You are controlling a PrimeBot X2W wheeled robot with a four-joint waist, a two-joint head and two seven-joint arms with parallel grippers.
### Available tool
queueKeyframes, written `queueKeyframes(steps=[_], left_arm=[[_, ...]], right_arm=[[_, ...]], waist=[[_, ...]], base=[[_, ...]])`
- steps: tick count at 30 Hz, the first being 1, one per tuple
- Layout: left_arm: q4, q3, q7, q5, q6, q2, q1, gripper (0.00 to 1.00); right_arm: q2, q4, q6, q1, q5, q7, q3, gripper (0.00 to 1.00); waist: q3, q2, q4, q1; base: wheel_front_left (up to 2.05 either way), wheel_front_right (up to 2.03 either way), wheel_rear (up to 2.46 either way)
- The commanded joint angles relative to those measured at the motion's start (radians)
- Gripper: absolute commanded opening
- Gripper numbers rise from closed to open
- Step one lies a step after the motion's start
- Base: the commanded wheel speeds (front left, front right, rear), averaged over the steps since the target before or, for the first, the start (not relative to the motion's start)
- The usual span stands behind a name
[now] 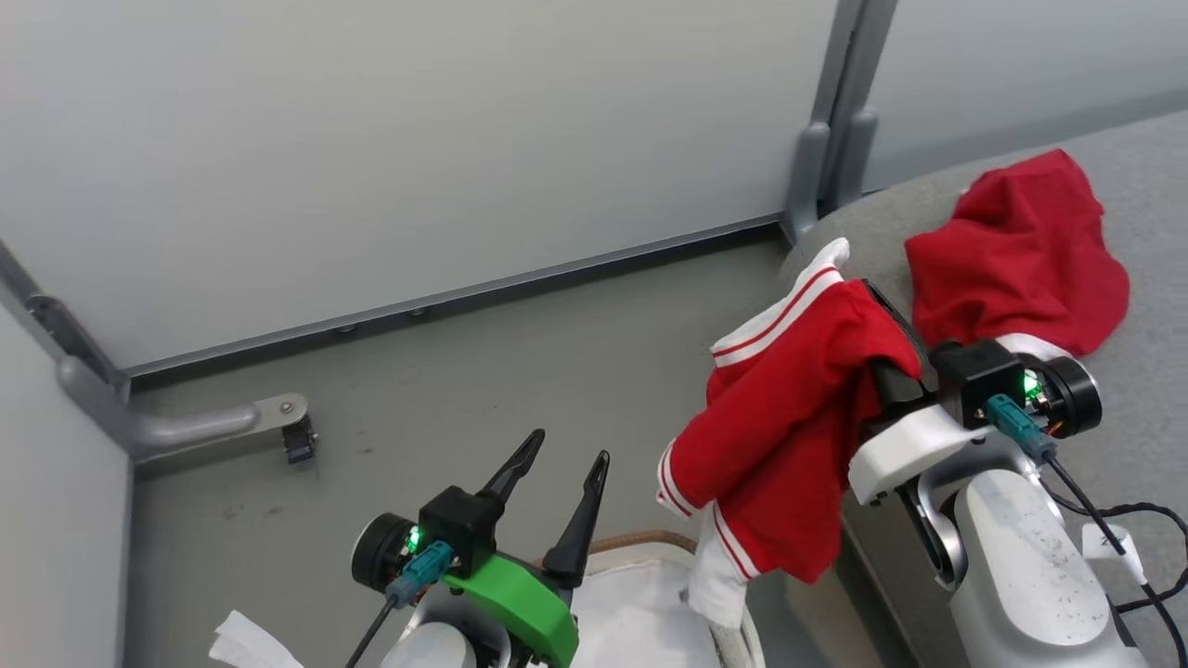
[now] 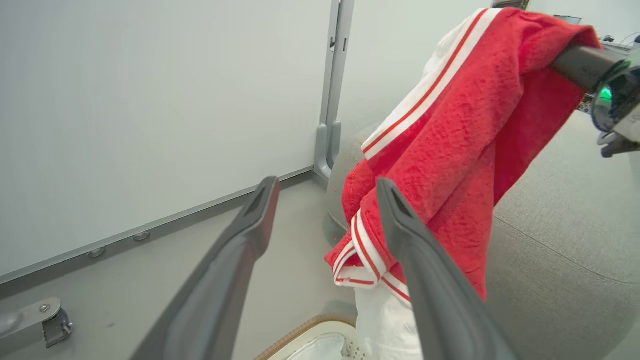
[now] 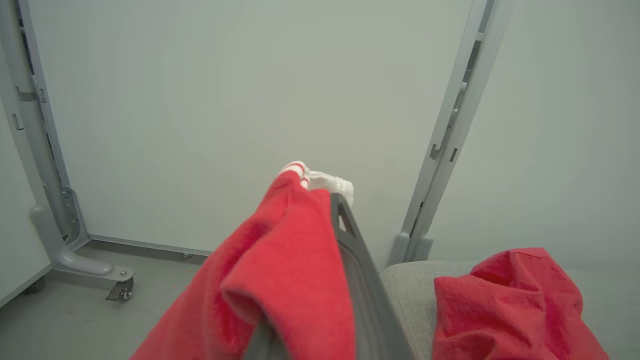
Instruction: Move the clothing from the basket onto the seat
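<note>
Nearest, the left gripper [image 1: 571,445] stands over the basket [image 1: 640,539] with its jaws spread and nothing between them. Just beside it, the red garment [image 1: 789,436] hangs from the right gripper [image 1: 882,311], whose jaws look clenched on the cloth (much of it is merely draped over one finger, so the bite itself is hidden). Its white-striped hem dangles to the basket rim, while its top is level with the rounded corner of the seat [image 1: 1146,167].

The likely trouble is a loose hold. If the hem snags on the rim or on the left gripper's fingers as the arm swings across, the cloth could slide off and drop to the floor [image 1: 464,371] between basket and seat. Let go too near that corner, it may slip off.

Farther on, a second red garment [image 1: 1021,250] already lies on the seat, close to the landing spot. Behind, a grey post [image 1: 835,121] and the wall panels [image 1: 418,139] stand clear, as does a castor foot [image 1: 297,436].
</note>
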Motion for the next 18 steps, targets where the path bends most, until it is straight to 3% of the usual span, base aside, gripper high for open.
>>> queueKeyframes(steps=[1,10,18], left_arm=[[-0.005,0.005,0.000,0.007,-0.005,-0.005,0.011,1.00],[-0.014,0.024,0.000,0.045,-0.008,-0.012,-0.013,1.00],[-0.027,0.017,0.000,0.056,-0.008,-0.014,-0.027,1.00]], right_arm=[[-0.004,0.002,-0.001,-0.003,0.000,-0.002,-0.002,0.00],[-0.003,0.008,-0.001,-0.015,0.007,-0.002,0.002,0.00],[-0.003,0.008,-0.001,-0.030,0.004,-0.002,-0.003,0.00]], waist=[[0.034,-0.0001,-0.126,0.0000],[0.096,-0.0001,-0.293,0.0000],[0.127,-0.0001,-0.337,0.0000]], base=[[0.00,0.00,0.00],[0.00,0.00,0.00],[0.00,0.00,0.00]])
